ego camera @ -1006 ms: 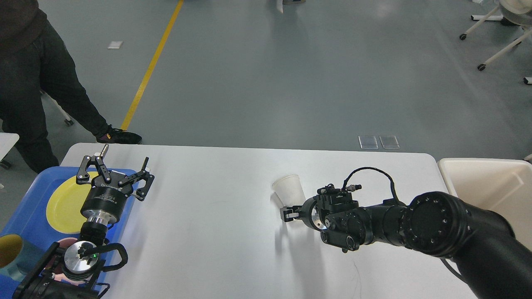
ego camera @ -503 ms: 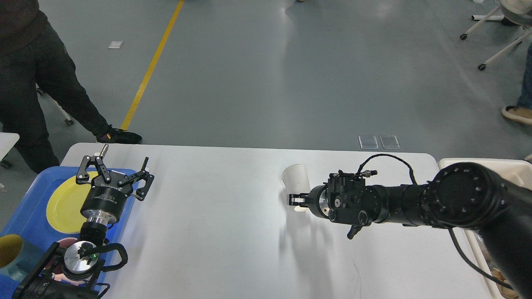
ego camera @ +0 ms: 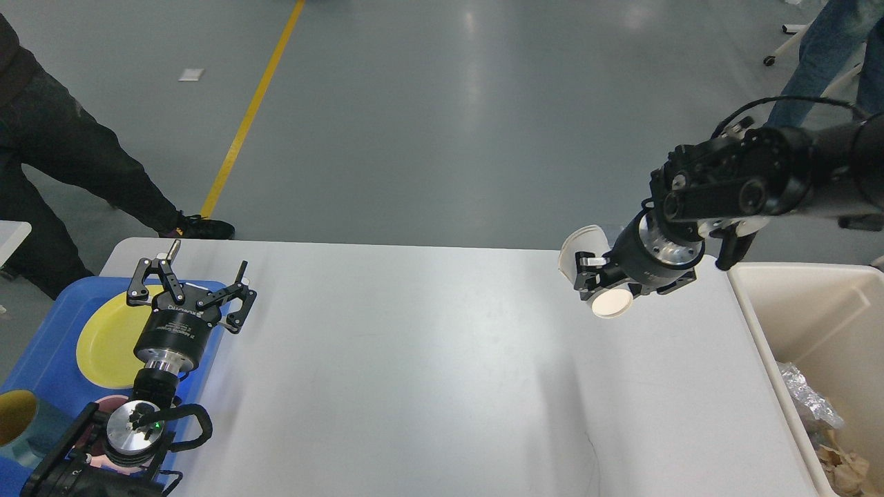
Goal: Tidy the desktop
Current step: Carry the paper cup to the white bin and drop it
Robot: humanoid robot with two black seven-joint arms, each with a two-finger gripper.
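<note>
The desktop [ego camera: 414, 373] is a large white tabletop filling the lower half of the head view. My right gripper [ego camera: 589, 276] is shut on a white paper cup [ego camera: 595, 279] and holds it tilted in the air above the table's far right part, left of the beige bin [ego camera: 815, 317]. My left gripper [ego camera: 190, 279] is open and empty, its fingers spread over the blue tray [ego camera: 48, 352] and the yellow plate [ego camera: 107, 338] at the table's left edge.
The beige bin at the right holds crumpled foil and paper [ego camera: 822, 421]. A teal cup with a yellow inside [ego camera: 21, 421] stands on the tray's near end. People stand at the far left [ego camera: 55, 152] and far right [ego camera: 829, 48].
My right gripper has lifted the paper cup off the table and carried it up and to the right, toward the bin. The left arm has not moved.
</note>
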